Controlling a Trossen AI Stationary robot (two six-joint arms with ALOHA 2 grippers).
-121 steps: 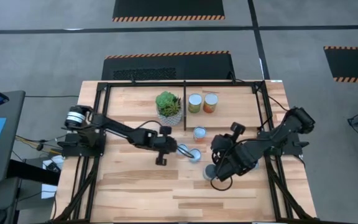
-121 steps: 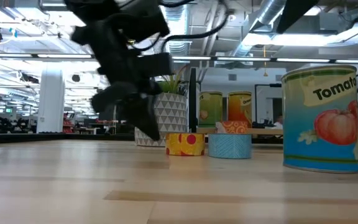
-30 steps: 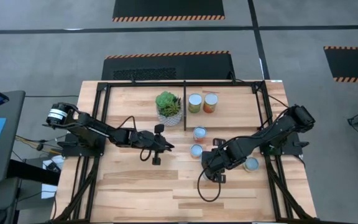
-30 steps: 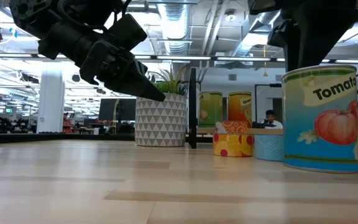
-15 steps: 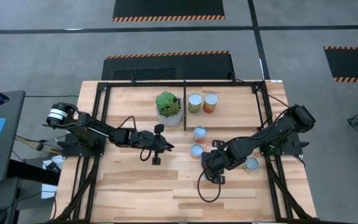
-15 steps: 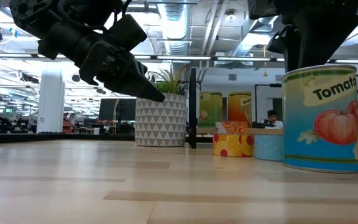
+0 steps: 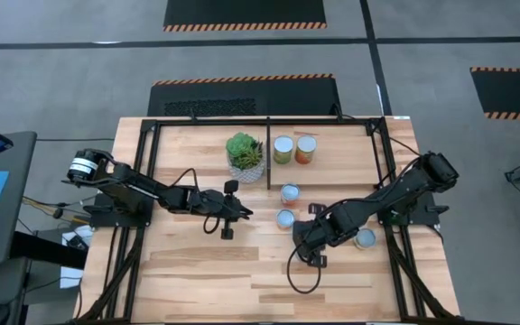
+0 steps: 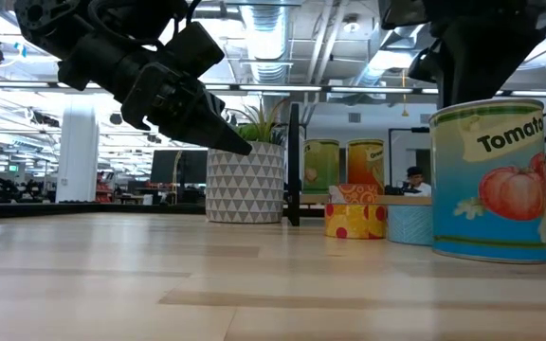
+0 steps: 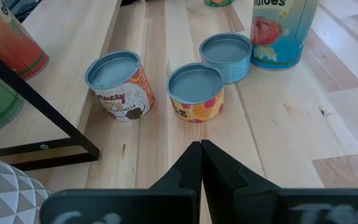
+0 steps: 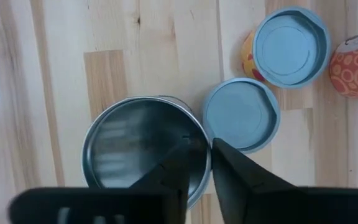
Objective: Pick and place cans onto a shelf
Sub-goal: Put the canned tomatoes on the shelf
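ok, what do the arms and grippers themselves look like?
Both arms are dark, nearly black, jointed links. The left arm has a silver round motor cap at its base and black cables looped along it; a cable also hangs below the right gripper. The left gripper has two tapered matte-black fingers.

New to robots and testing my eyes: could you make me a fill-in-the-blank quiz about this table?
Right of the green succulent in its white patterned pot stand ___ tall labelled cans. The big blue-and-green tin shows a red ___. The left gripper, its dark fingers ___, holds nothing.
Missing words: two; tomato; shut.
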